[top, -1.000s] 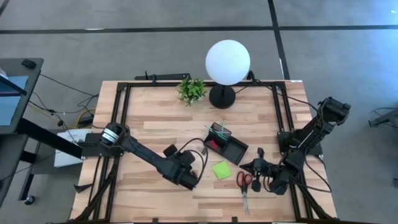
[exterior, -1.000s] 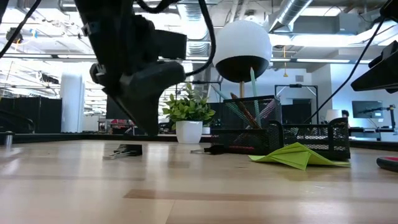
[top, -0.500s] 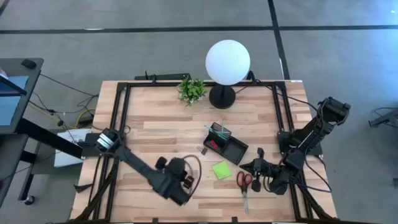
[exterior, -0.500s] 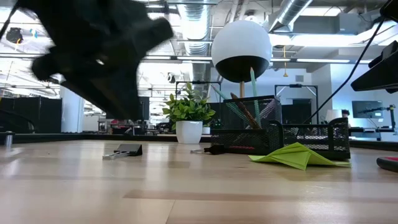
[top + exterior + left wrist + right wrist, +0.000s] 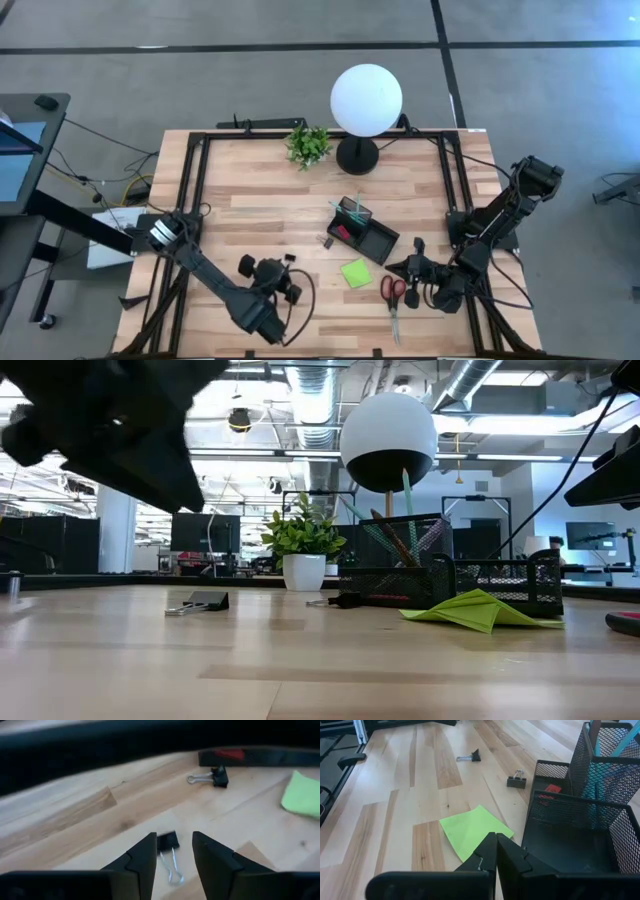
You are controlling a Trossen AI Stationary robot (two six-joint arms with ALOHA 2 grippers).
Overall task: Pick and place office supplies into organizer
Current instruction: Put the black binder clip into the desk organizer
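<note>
The black mesh organizer [image 5: 364, 230] stands mid-table with teal and pink pens [image 5: 405, 525] upright in its taller section and a small red piece [image 5: 551, 788] in a compartment. A lime-green sticky note [image 5: 355, 273] lies just in front of it, and the red-handled scissors [image 5: 392, 293] lie to its right. Two black binder clips rest flat on the wood: one [image 5: 167, 841] and another [image 5: 215, 776] beside the organizer. My left gripper [image 5: 173, 854] is open and raised above the first clip, with a finger to either side of it in the wrist view. My right gripper [image 5: 495, 851] is shut to the right of the note.
A white globe lamp [image 5: 366, 100] on a black base and a small potted plant [image 5: 308, 146] stand at the table's far edge. A black metal frame [image 5: 196, 175] runs around the tabletop. Bare wood lies left of the organizer.
My left arm has swung away from the organizer toward the table's near-left corner and has risen. The clip that it stood over now shows uncovered on the wood. The right arm and all the objects have kept still.
</note>
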